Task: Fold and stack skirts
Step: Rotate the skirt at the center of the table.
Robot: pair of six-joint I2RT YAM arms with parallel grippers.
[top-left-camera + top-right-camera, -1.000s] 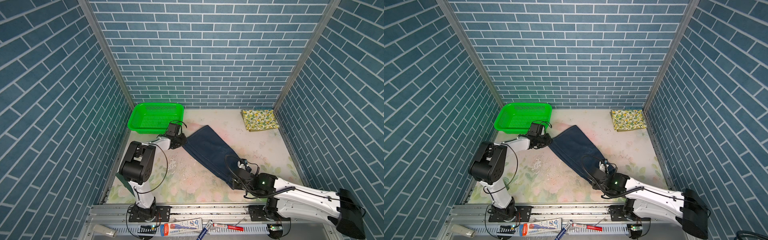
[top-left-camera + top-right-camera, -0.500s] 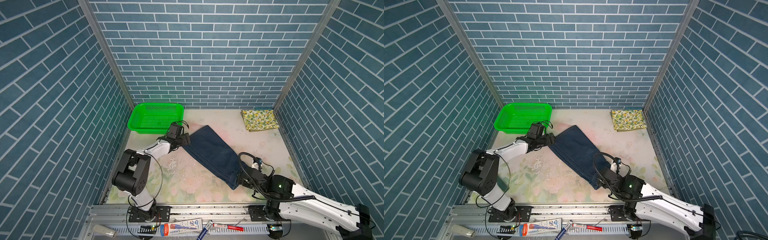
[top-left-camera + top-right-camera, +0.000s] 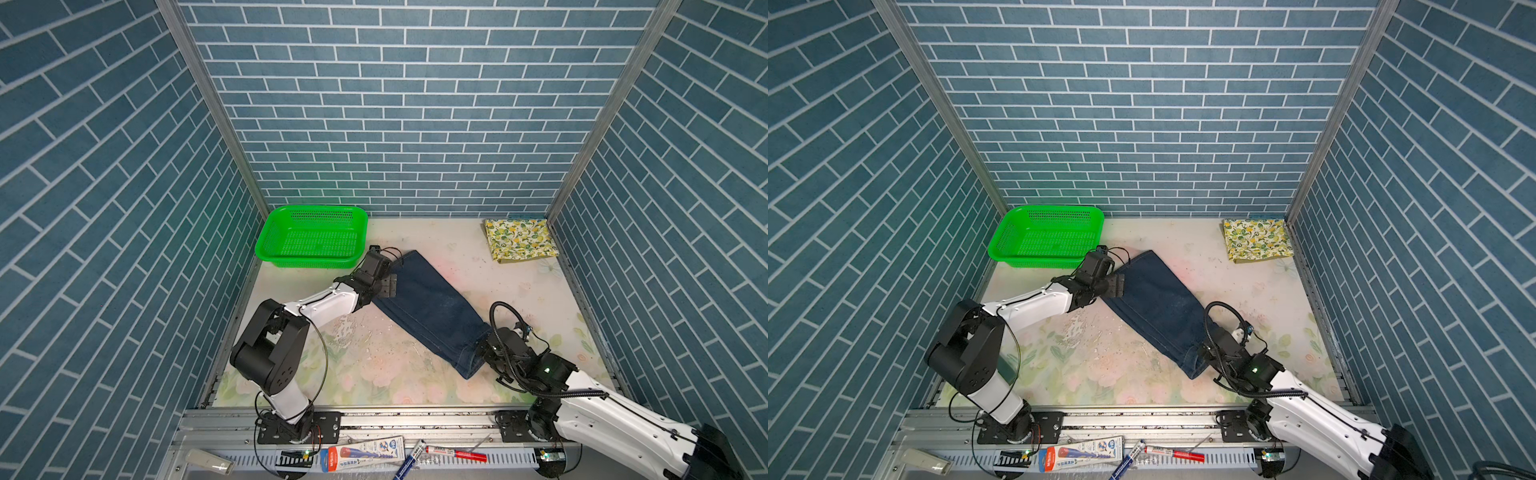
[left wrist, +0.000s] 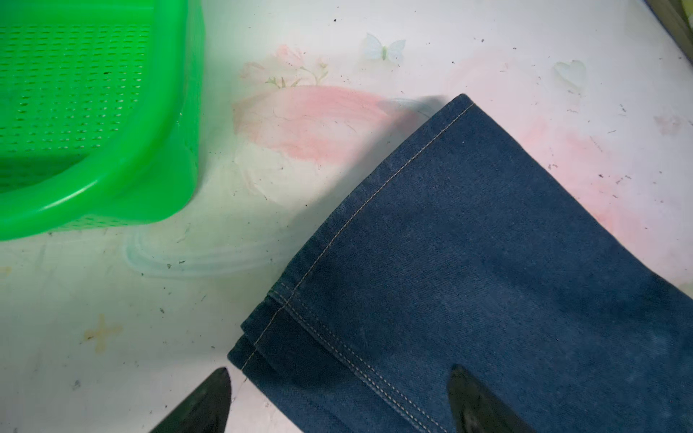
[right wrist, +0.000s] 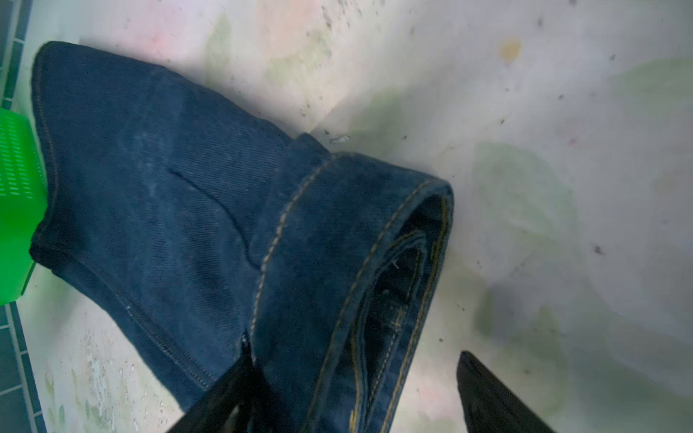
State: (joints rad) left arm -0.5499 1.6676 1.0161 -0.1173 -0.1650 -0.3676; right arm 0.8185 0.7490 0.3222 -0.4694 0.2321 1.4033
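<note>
We see the denim skirt [image 3: 432, 307] lying diagonally on the counter [image 3: 519, 299], left gripper [image 4: 337, 405] and right gripper [image 5: 356, 405] at its ends, jaws spread. The olive skirt [image 3: 525, 259] is mostly hidden under the lemon-print skirt [image 3: 519, 239] in the far right corner.

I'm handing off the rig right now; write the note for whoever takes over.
Left end effector: open, at the denim skirt's far end.
Right end effector: open, at its near end.
Denim skirt lies diagonally mid-table, folded into a long strip.
Lemon skirt folded in the far right corner, olive skirt edge showing beneath.
Done: those two stacked.
Left: fold denim shorter, stack it on top.
</note>
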